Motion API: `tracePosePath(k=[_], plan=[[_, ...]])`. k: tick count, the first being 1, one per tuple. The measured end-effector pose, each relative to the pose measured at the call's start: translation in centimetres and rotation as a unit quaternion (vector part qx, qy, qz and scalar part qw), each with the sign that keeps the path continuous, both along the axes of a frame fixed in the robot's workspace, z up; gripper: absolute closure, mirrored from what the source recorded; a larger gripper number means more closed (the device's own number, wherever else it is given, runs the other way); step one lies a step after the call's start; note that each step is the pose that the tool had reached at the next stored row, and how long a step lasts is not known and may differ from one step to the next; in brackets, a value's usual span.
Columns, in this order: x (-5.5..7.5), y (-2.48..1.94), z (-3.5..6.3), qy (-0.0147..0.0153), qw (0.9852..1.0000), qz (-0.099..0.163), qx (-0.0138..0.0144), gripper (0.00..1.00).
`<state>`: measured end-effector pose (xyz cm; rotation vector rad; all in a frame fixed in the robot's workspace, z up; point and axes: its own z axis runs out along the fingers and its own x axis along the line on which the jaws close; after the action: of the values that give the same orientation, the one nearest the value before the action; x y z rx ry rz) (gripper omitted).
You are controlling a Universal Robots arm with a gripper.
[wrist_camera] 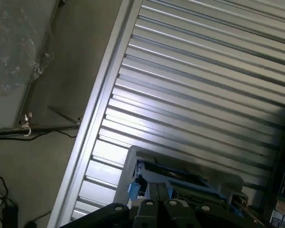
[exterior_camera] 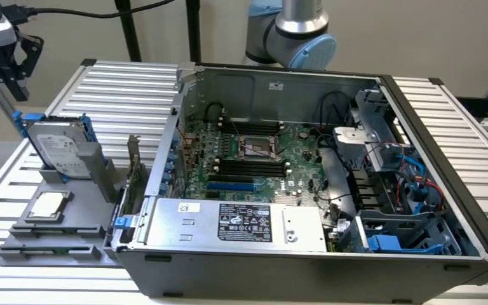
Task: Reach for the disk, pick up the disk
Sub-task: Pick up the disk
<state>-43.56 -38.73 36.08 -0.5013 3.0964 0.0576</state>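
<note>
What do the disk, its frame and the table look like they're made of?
The disk looks like metal, going by its matte silver-grey face. The frame is a bright, even blue, so probably moulded plastic. The table has ribbed silver slats with soft glare and seems to be extruded aluminium.

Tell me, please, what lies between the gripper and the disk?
Nothing lies there. In the exterior view the gripper hangs just above the top edge of the disk, and the short stretch between them is bare.
</note>
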Motion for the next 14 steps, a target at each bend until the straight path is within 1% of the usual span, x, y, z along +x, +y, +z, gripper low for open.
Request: tracePosePath(k=[2, 4, 7, 9, 11, 14], plan=[[0.0, 0.0, 0.16, -0.0012, 0.9999, 0.017, 0.0001, 0.89], [0.0, 0.0, 0.21, -0.0017, 0.9994, 0.035, 0.0, 0.89], [-0.01, 0.0, 0.23, -0.0016, 0.998, 0.063, 0.0001, 0.89], [0.0, 0.0, 0.23, -0.0016, 0.9967, 0.081, 0.0001, 0.89], [0.0, 0.0, 0.22, -0.0016, 0.9951, 0.099, 0.0001, 0.89], [0.0, 0.0, 0.21, -0.0016, 0.992, 0.127, 0.0002, 0.89]])
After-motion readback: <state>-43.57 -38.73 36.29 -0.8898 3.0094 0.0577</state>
